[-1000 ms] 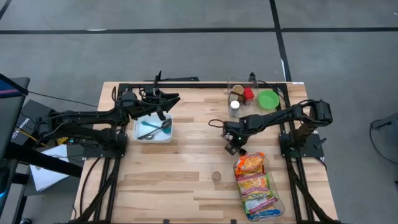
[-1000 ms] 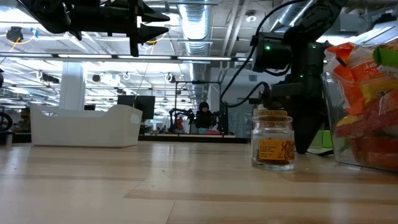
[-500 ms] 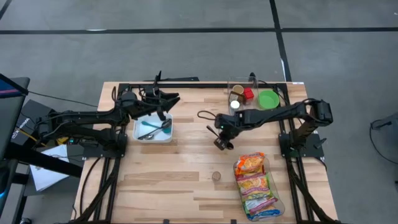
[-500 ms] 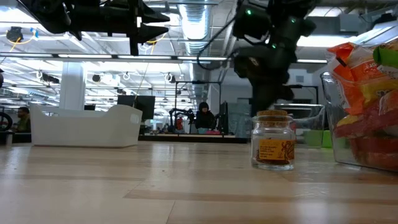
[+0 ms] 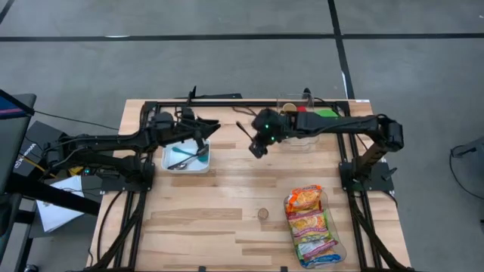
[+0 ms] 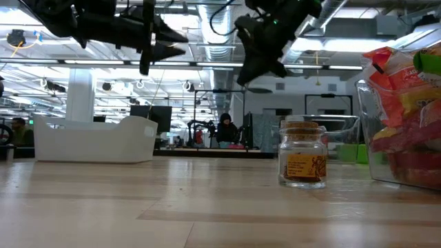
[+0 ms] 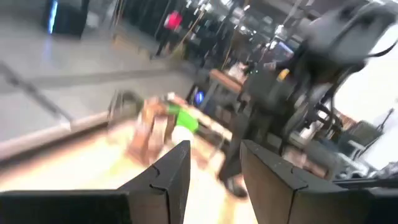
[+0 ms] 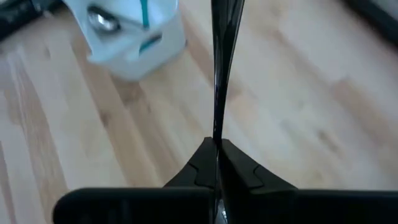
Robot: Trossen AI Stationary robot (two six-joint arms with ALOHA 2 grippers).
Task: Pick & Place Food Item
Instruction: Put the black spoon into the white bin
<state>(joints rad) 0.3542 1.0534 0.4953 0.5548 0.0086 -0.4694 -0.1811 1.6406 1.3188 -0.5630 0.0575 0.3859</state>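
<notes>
Overhead and table-level views of a wooden table with two dark robot arms. At the left, the left gripper [image 5: 206,130] hangs in the air above a white bin [image 6: 89,143] that holds teal-handled utensils; its wrist view shows its two fingers spread apart with nothing between them. Just right of the bin, near the table's back middle, the right gripper [image 5: 257,146] hovers well above the wood. Its fingers are pressed together on a thin black strip [image 8: 221,62], seen edge-on, which juts out ahead of the fingertips; what the strip is cannot be told. Farther right and nearer the front edge, a small cork-topped jar [image 6: 302,162] stands upright and alone. Just beside it, a clear tub of bright snack packets [image 5: 310,223] lies near the front right. A clear box [image 5: 291,96] sits at the back right, partly under the right arm. The food items appear untouched on the table, but the strip has already been picked up. The likely risks are these. The strip is held only at one end, so it could twist or slip out if the arm swings quickly. The two grippers are near each other and could collide. The long strip could also catch the bin's rim on the way down.
</notes>
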